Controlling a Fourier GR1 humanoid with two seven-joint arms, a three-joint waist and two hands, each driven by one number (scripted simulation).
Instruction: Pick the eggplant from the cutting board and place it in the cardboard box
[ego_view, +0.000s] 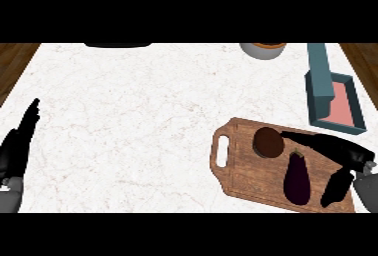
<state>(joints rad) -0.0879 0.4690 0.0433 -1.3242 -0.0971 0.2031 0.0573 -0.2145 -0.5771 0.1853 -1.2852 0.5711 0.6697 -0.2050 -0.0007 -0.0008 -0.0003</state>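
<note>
eggplant (297, 177): lies on cutting board (244, 176), near a brown disc (269, 142) | right hand (344, 154): spread wide over the board, holding nothing (thumb just beside the eggplant) | left hand (18, 145): open, resting at left edge | box (320, 82): teal, beyond the board

The left robot hand (16, 150) shows at the view's left edge, open and resting, its fingers straight and pointing up and slightly to the right. The grey left forearm (7, 196) enters at the lower left corner. The right robot hand (345, 152) is at the lower right, open. Its fingers (310, 140) stretch straight toward the upper left, and its thumb (336, 189) points down, apart from them. The grey right forearm (366, 189) shows at the right edge.
</note>
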